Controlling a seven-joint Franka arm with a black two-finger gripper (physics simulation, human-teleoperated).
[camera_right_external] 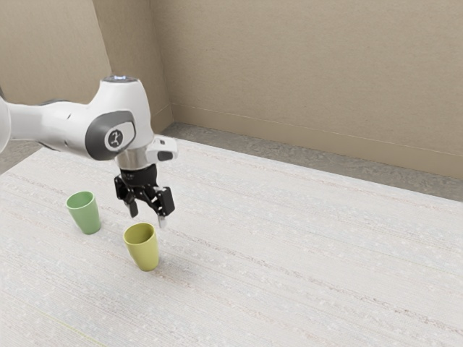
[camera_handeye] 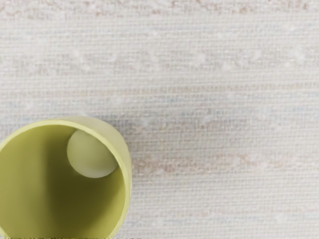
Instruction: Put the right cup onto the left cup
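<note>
- The table [camera_right_external: 304, 253], pale and streaked, bears both cups, upright and apart.
- The white arm [camera_right_external: 119, 108] reaches over it; the step in hand looks like the approach to the first grasp.
- The black gripper [camera_right_external: 147, 214] is released, spread with nothing held, above and just beside the yellow cup. Next it should centre over that cup, descend and close on it.
- The yellow cup [camera_right_external: 145, 251], probably the right one, is olive-toned, tapers to its base, and looks empty inside.
- The green cup [camera_right_external: 87, 215], the likely target, is similarly tapered, nearer the arm's base.
</note>
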